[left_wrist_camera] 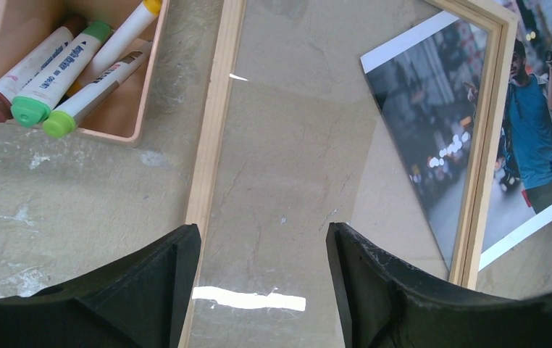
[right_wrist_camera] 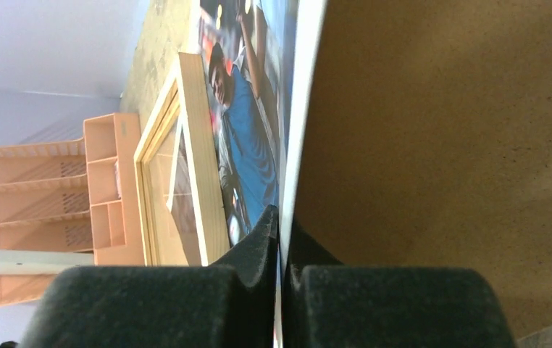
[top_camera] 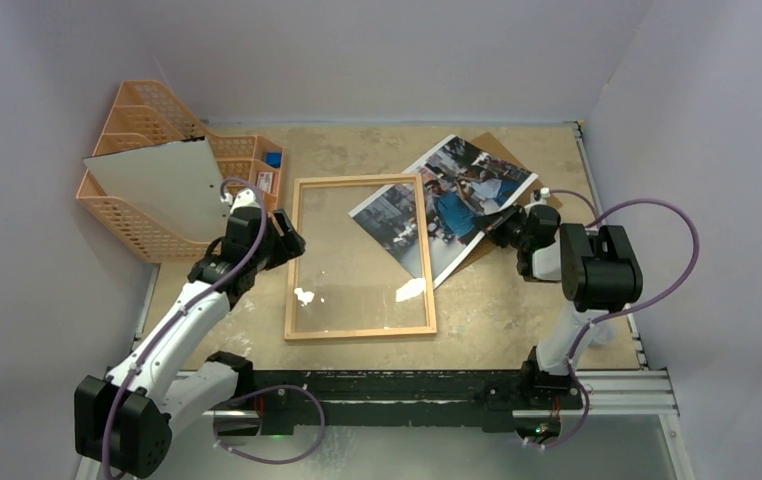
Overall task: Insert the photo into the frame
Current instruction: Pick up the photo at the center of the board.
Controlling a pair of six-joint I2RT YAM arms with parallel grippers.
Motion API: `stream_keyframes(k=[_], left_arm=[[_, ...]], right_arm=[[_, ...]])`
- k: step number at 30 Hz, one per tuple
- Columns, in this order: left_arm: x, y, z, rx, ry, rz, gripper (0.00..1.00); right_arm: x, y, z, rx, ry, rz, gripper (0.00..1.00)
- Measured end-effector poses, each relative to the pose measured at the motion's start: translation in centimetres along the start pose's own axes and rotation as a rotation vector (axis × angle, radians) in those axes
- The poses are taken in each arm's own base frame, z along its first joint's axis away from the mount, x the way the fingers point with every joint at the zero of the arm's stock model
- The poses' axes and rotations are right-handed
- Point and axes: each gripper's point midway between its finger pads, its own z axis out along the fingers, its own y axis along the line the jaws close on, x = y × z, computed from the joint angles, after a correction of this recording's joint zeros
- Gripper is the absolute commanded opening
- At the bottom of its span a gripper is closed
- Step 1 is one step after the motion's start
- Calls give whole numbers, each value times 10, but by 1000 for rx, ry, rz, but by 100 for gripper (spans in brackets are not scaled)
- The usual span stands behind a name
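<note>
The photo (top_camera: pixel 447 200), a street print with a man in a blue shirt, lies tilted under the right rail of the frame (top_camera: pixel 294 260), its left corner beneath the clear pane. My right gripper (top_camera: pixel 502 225) is shut on the print's right edge; in the right wrist view the fingertips (right_wrist_camera: pixel 269 228) pinch the white border of the photo (right_wrist_camera: pixel 248 145) beside the frame (right_wrist_camera: pixel 197 159). My left gripper (left_wrist_camera: pixel 264 254) hangs open over the left rail of the frame (left_wrist_camera: pixel 211 130), holding nothing. Part of the photo (left_wrist_camera: pixel 418 109) shows through the pane.
A brown hardboard panel (top_camera: pixel 502 150) lies under the print at the right, large in the right wrist view (right_wrist_camera: pixel 440 130). An orange mesh organizer (top_camera: pixel 137 120) with a pale grey sheet (top_camera: pixel 167 185) stands at the back left. Markers (left_wrist_camera: pixel 63 72) lie in its small tray.
</note>
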Motion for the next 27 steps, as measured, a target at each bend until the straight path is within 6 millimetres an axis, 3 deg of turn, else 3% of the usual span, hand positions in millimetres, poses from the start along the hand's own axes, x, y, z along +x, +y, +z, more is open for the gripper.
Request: stream_keyframes(k=[3, 6, 12, 17, 22, 27], left_arm=[[-3, -1, -3, 8, -12, -2, 68], [-4, -2, -5, 11, -20, -3, 69], [-6, -1, -9, 13, -27, -4, 70], [-6, -1, -10, 12, -33, -4, 74], [-8, -1, -11, 13, -41, -5, 79], [-9, -4, -13, 25, -40, -1, 77]], right_arm=[[-9, 4, -3, 34, -26, -38, 0], [-26, 22, -12, 43, -80, -109, 0], [-95, 98, -42, 15, -286, -297, 0], [-135, 159, -70, -25, -402, -430, 0], [-136, 199, -89, -97, -381, -526, 0], [-114, 239, -108, -247, -285, -614, 0]])
